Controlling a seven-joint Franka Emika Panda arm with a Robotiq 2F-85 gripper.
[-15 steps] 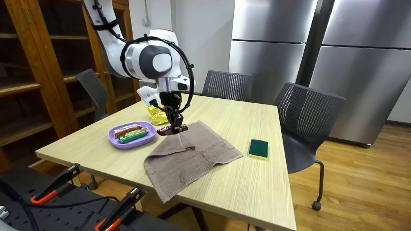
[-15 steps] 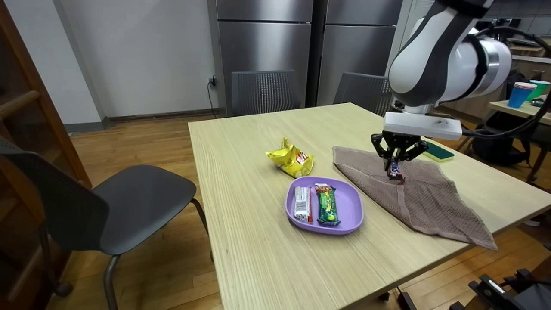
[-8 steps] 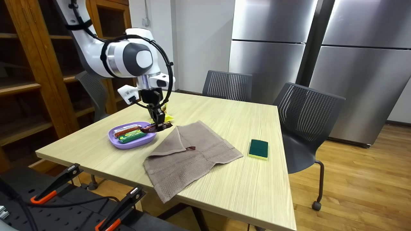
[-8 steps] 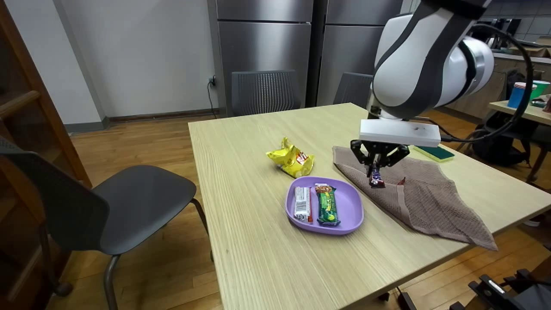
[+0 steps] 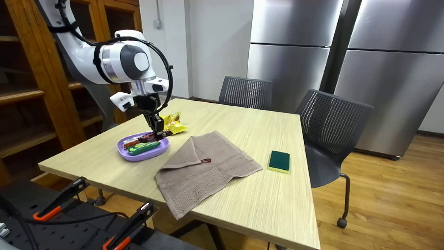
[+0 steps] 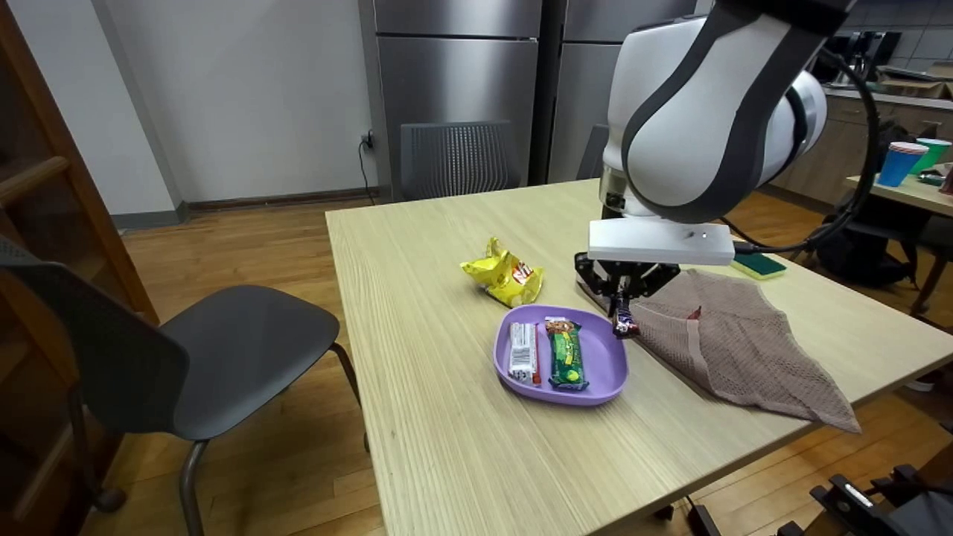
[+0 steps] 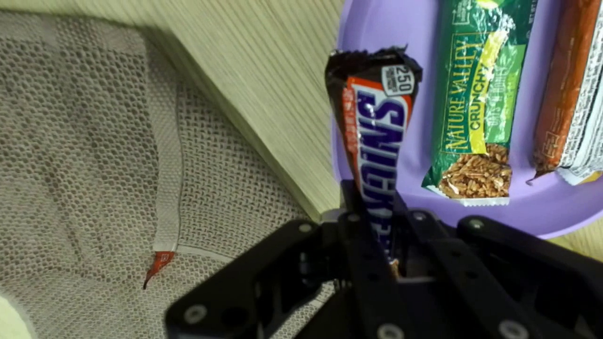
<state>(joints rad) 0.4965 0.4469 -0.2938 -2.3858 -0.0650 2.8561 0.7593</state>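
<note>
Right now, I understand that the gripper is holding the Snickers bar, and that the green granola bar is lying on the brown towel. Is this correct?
Not entirely: the green granola bar is lying in the purple plate, not on the brown towel, as the wrist view shows. The gripper is indeed holding the Snickers bar.

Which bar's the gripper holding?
The brown Snickers bar, pinched in the gripper; the green Nature Valley bar and the orange-and-silver bar both lie on the purple plate.
</note>
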